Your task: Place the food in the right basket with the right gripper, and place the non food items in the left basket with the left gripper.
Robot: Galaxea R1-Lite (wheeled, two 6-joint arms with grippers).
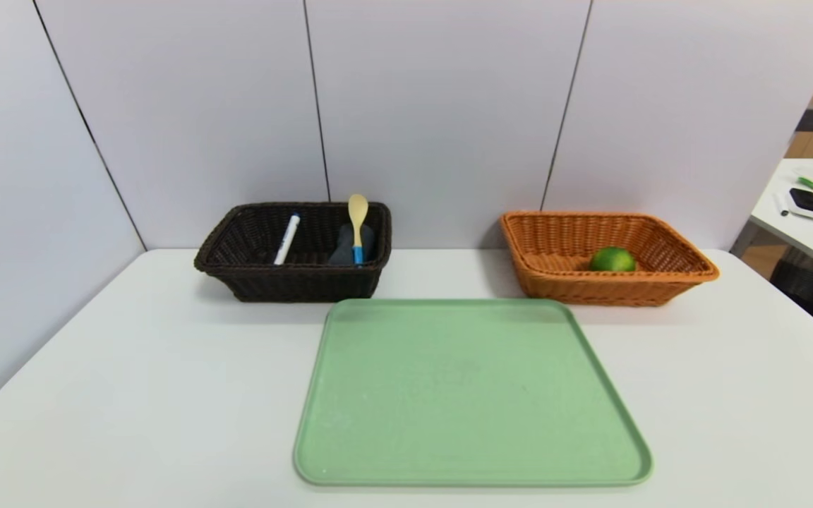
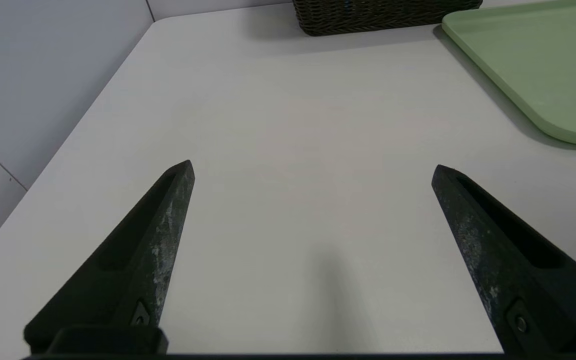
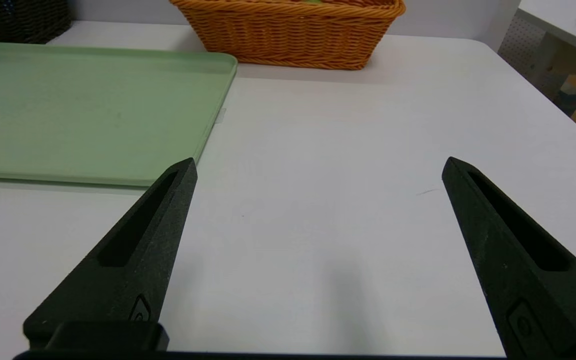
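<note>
Both hands, left hand and right hand, hover spread and empty over bare table, while lime sits in orange basket and marker, spoon, towel in dark basket, both baskets well ahead: sorting looks done.

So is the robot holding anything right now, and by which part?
Nothing. Left gripper and right gripper are both open and empty above the table.
</note>
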